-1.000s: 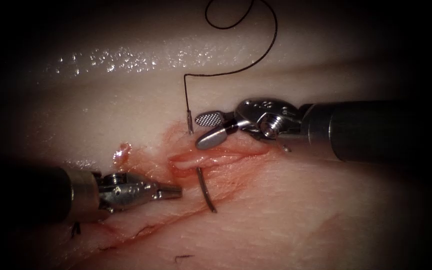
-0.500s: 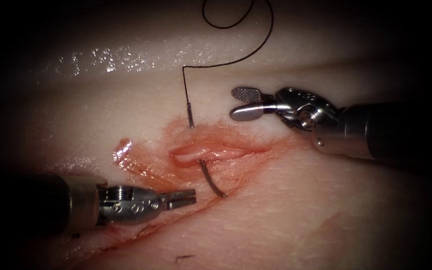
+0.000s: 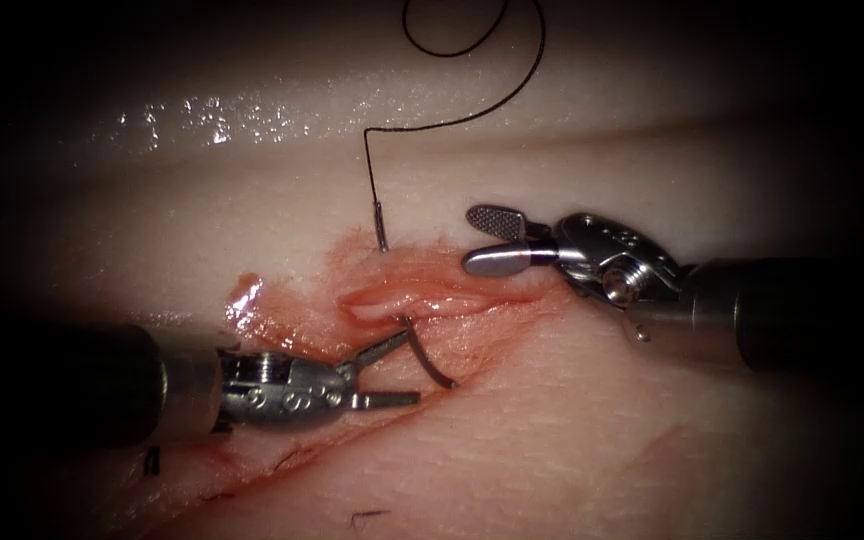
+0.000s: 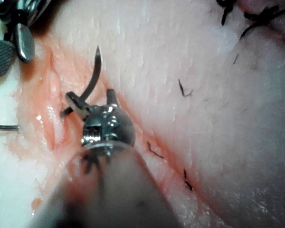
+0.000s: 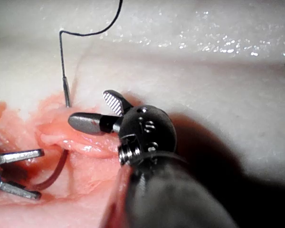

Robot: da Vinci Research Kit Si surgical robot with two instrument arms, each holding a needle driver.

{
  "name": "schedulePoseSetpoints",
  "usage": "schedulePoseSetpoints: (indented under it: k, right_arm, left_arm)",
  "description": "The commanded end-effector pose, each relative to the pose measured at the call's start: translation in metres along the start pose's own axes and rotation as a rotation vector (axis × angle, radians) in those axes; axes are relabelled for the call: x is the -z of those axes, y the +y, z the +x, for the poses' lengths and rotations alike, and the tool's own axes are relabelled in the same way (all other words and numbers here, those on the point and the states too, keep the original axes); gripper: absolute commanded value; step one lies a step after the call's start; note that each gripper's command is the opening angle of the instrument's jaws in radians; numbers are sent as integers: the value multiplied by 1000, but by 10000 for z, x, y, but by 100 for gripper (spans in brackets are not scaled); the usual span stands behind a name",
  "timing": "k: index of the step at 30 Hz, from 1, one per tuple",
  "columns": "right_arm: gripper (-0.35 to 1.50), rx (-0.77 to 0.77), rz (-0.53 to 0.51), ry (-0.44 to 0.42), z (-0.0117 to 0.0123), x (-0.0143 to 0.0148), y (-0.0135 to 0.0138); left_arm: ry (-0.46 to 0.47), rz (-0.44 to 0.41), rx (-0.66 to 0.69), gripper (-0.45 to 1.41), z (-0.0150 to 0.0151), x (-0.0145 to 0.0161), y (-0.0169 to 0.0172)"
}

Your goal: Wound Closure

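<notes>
1. The needle (image 3: 430, 358) sits through the cut (image 3: 422, 300) at frame centre, its tip end out below.
2. The left tool (image 3: 387, 372), jaws apart and empty, stands just beside it, lower left.
3. The right tool (image 3: 492, 240), jaws apart and empty, hangs right of centre.
4. The thread (image 3: 452, 120) loops across upper centre.
5. Bare tissue (image 3: 602, 450) lies open at lower right.
</notes>
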Motion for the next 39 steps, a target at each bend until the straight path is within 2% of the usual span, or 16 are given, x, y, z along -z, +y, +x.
schedulePoseSetpoints:
  k: [1, 8, 10, 11, 14, 15, 17, 18, 19, 21, 24, 25, 28, 32, 35, 39]
  right_arm:
    - [125, 4, 7, 2, -2, -8, 2]
    - [115, 45, 24, 22, 2, -1, 4]
    - [120, 37, 7, 67, 6, 2, 5]
    - [128, 31, -20, 93, 10, 3, 5]
    - [106, 39, -62, 75, 16, 7, 2]
    - [88, 84, -73, 67, 18, 9, 0]
    - [57, 185, -90, 61, 22, 11, -2]
    - [19, 258, -97, 55, 24, 14, -4]
    - [-31, 315, -92, 46, 26, 16, -7]
    - [-35, 383, -83, 45, 34, 25, -13]
    - [-35, 337, -63, 38, 46, 35, -19]
    - [-35, 274, -71, 42, 48, 39, -21]
    - [-35, 366, -112, 34, 46, 35, -24]
    - [-35, 419, -56, -64, 40, 29, -29]
    - [-35, 529, 17, -93, 29, 21, -37]
    - [-35, 600, 76, -121, 21, 14, -47]
  left_arm:
    - [-7, -1, -2, 67, -2, -10, 2]
    - [-13, 5, -10, 67, -2, -27, -5]
    - [-15, 9, -16, 67, -2, -33, -6]
    - [-14, 10, -24, 64, -4, -37, -5]
    - [-14, 11, -28, 25, -8, -38, -4]
    - [-16, 9, -28, 5, -9, -37, -5]
    - [-2, 19, -27, -18, -10, -37, -7]
    - [8, 34, -24, -45, -11, -36, -7]
    - [18, 49, -22, -45, -12, -34, -7]
    - [32, 76, -21, -45, -13, -27, -8]
    - [38, 91, -9, -45, -8, -19, -7]
    - [60, 75, -6, -45, -4, -18, -6]
    - [124, 18, 78, -45, 10, -17, -1]
    - [205, -41, 202, -45, 22, -14, 2]
    - [281, -113, 364, -45, 33, -7, 4]
    - [336, -158, 453, -45, 44, 3, 5]
